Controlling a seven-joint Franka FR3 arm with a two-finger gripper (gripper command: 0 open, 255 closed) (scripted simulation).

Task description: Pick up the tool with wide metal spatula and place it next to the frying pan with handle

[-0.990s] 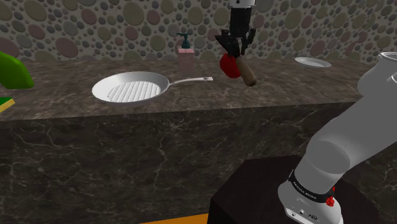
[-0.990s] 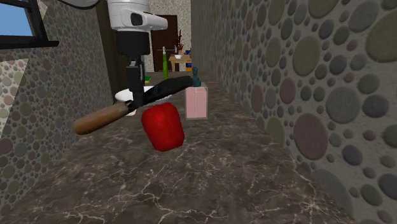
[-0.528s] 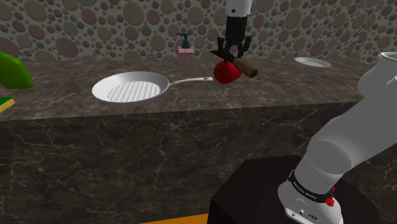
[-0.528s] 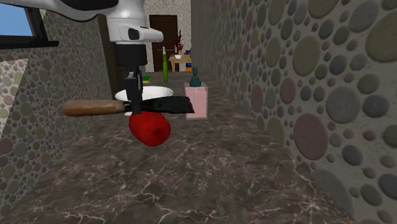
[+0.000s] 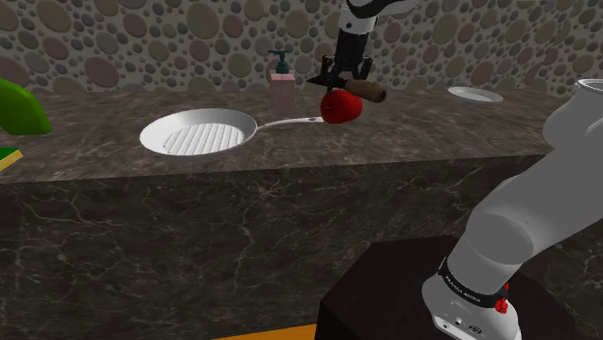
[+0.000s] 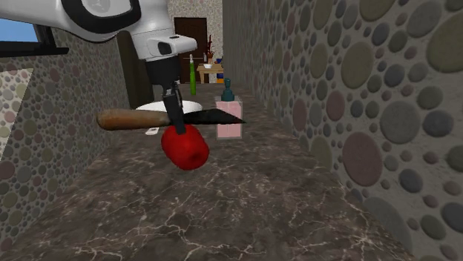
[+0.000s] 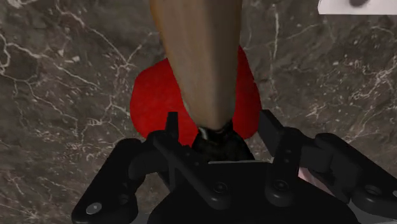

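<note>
The spatula has a brown wooden handle [image 6: 126,119] and a dark flat blade [image 6: 219,116]. It lies level in the air just above the dark marble counter [image 6: 245,207], crosswise between the fingers of my gripper [image 6: 176,111]. In the wrist view the fingers [image 7: 170,124] stand a little apart from the spatula's neck, on either side of it, with the handle [image 7: 200,57] running away from the gripper [image 7: 218,124]. The white ribbed frying pan [image 5: 198,135] sits to the shoulder view's left of the gripper [image 5: 338,79], its handle tip close by.
A red rounded object [image 5: 339,106] sits directly under the spatula, seen also as the red object [image 7: 153,102]. A pink soap dispenser [image 5: 281,89] stands behind the pan's handle. A white plate [image 5: 474,94] lies at the right, a green object [image 5: 19,108] at the far left. A pebble wall backs the counter.
The spatula has swung from tilted to level, and the gripper has shifted slightly toward the pan handle. The fingers have parted from the spatula's neck. The red object shifted a little beneath.
</note>
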